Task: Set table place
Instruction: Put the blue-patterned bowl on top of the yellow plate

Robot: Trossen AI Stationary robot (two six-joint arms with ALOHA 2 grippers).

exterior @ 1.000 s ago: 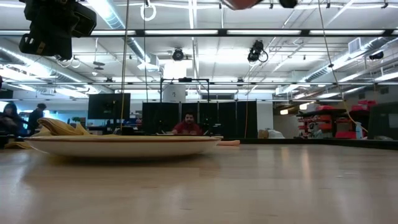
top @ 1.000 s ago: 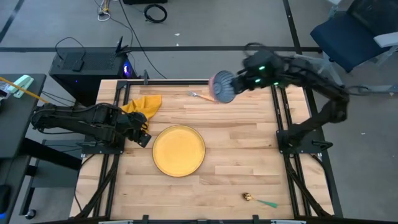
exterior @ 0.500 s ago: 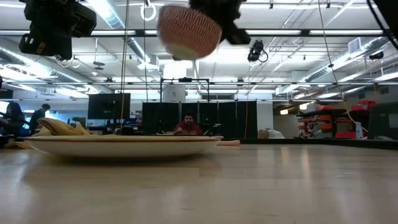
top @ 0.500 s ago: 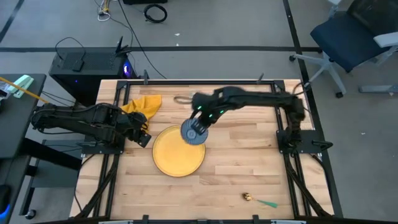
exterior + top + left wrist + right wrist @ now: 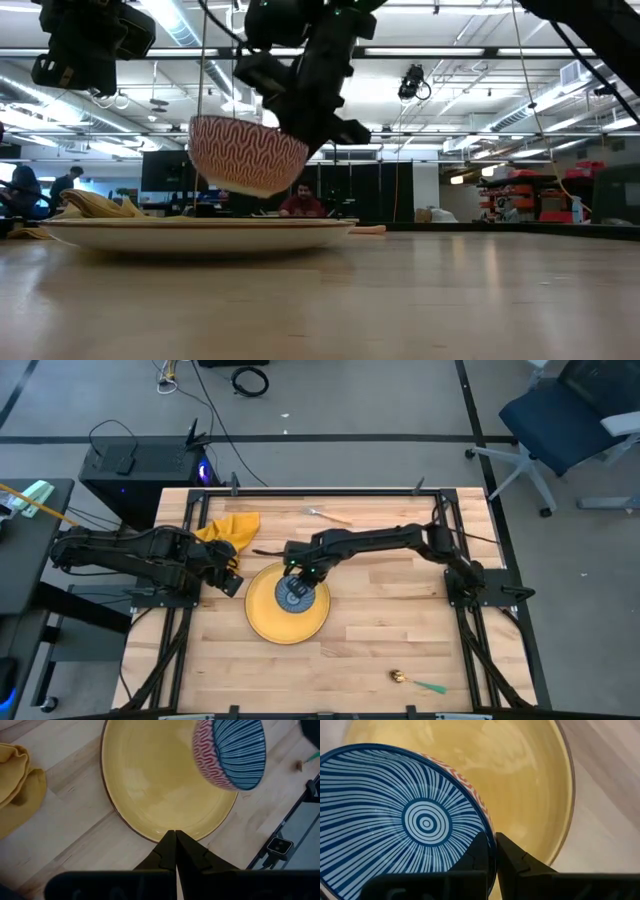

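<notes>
My right gripper (image 5: 303, 572) is shut on the small bowl (image 5: 293, 592), blue-striped inside and red-patterned outside. It holds the bowl low over the round yellow plate (image 5: 265, 615), which lies on the wooden table (image 5: 400, 620). The low view shows the bowl (image 5: 248, 152) a little above the plate (image 5: 200, 232). My left gripper (image 5: 232, 585) is shut and empty, above the table by the plate's left rim (image 5: 130, 827). The yellow napkin (image 5: 232, 528) lies at the far left, the orange-handled fork (image 5: 328, 514) near the far edge, and the green-handled spoon (image 5: 418, 682) at the near right. My right gripper pinches the bowl's rim (image 5: 491, 836), one finger inside the bowl (image 5: 479, 852) and one outside (image 5: 512, 856). The fingers come slanting down from the table's far right. The bowl hangs clear of the plate, opening up and nearly upright.
Black metal rails (image 5: 455, 550) run along the table's left and right sides. Bare wood lies between the plate and the spoon. People sit at desks in the room beyond the table (image 5: 300, 203).
My right gripper has carried the bowl from high above the table's far edge toward the near left and down over the plate. The bowl, tipped on its side before, now hangs with its opening up, just above the plate.
</notes>
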